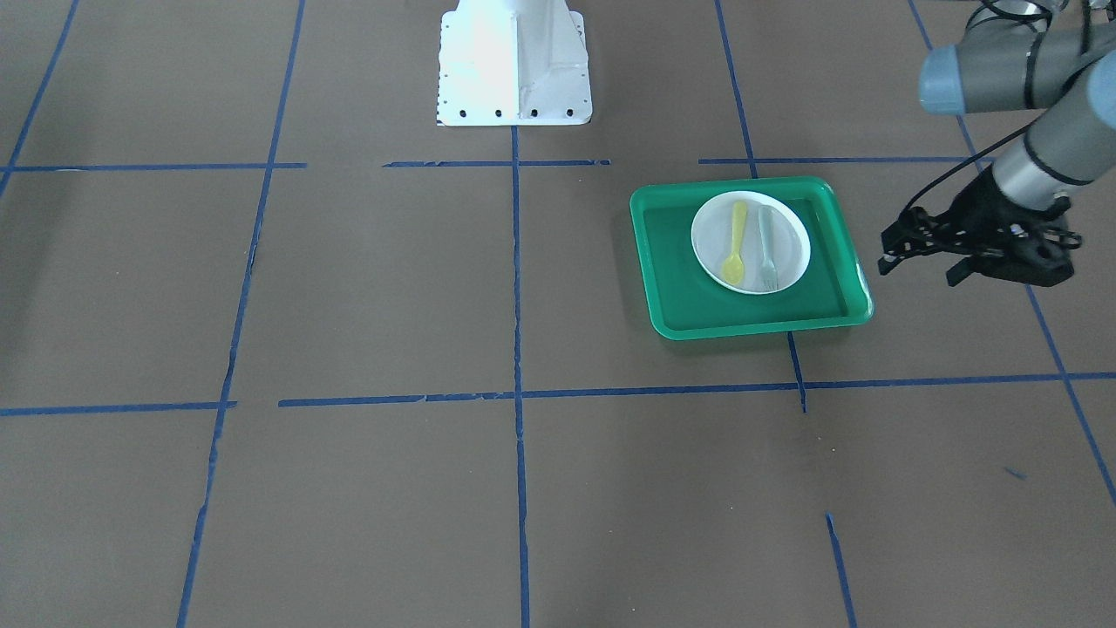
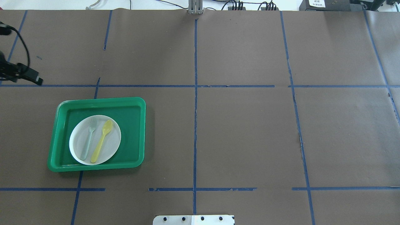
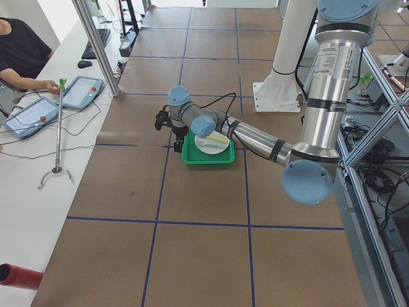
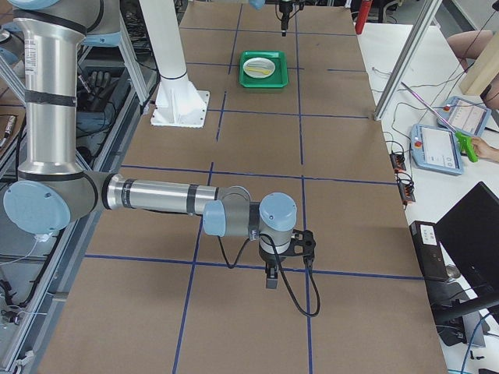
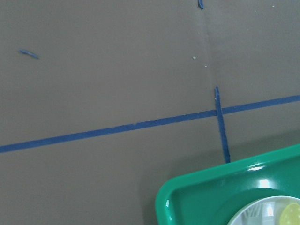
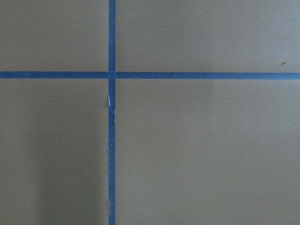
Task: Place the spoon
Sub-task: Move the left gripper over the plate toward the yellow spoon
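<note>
- Brown paper (image 1: 523,523), matte and faintly creased, covers the table nearest the front camera, gridded with blue tape (image 1: 518,349).
- Beyond it sits a glossy green plastic tray (image 1: 758,324) with rounded corners, holding a round white plate (image 1: 792,235).
- On that plate the spoon (image 1: 738,244) lies flat: slim, pale yellow, its long axis running toward the robot and its oval bowl pointing away.
- A translucent grey fork (image 1: 766,249) lies parallel, just beside it.
- Off the tray's side hangs the left gripper (image 1: 917,270), fingers spread and empty; the fork lies between it and the spoon, and this arm is much the nearer.
- Well apart, at the table's other end, the right gripper (image 4: 269,273) hangs over tape; its fingers stand open.
- Nothing is grasped yet.
</note>
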Motion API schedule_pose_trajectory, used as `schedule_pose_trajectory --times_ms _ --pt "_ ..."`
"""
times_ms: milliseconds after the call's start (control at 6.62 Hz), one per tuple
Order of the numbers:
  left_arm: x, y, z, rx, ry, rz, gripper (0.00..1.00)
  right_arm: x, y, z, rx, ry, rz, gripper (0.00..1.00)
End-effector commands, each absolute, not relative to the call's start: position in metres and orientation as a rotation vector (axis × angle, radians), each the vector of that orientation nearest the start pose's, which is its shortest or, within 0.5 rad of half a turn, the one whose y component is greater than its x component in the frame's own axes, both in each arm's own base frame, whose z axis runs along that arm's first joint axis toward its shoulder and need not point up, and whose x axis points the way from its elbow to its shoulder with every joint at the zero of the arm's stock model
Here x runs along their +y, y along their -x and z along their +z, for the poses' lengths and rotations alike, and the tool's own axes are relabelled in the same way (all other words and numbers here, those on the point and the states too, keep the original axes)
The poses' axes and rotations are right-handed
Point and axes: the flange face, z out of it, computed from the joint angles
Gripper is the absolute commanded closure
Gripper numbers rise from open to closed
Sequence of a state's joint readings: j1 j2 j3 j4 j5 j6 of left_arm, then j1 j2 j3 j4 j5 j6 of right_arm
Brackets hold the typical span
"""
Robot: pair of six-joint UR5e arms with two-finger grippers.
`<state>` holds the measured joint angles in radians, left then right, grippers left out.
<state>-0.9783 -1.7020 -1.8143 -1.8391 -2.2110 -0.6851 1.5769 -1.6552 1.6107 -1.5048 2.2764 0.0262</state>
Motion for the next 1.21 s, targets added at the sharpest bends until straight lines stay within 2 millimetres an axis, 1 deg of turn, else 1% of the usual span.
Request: schedule_pose_trajectory --times_ms 0,151,302,453,605,756,1058 --pt "-0.464 -0.314 0.441 0.849 -0.075 0.135 0.22 -0.457 -0.072 0.677 -0.706 -0.014 0.023 0.00" --pt "-0.464 -0.325 0.424 0.870 -0.082 0.139 0.22 -0.457 -0.072 0.677 -0.706 -0.013 0.025 0.00" --pt "-0.441 -0.360 0.420 0.873 -0.049 0.177 0.24 -0.457 -0.072 0.677 -0.706 -0.013 0.025 0.00" --pt "-0.437 -0.374 0.415 0.878 -0.043 0.193 0.26 -0.457 -0.072 0.677 -0.706 -0.013 0.025 0.00" --pt "-0.429 -0.385 0.416 0.877 -0.031 0.214 0.32 -0.457 -0.072 0.677 -0.706 -0.013 0.025 0.00" --pt "-0.424 -0.392 0.419 0.873 -0.021 0.225 0.33 -0.457 -0.072 0.677 -0.706 -0.013 0.025 0.00" --pt "-0.416 -0.404 0.416 0.877 -0.012 0.248 0.33 -0.457 -0.072 0.677 -0.706 -0.013 0.025 0.00"
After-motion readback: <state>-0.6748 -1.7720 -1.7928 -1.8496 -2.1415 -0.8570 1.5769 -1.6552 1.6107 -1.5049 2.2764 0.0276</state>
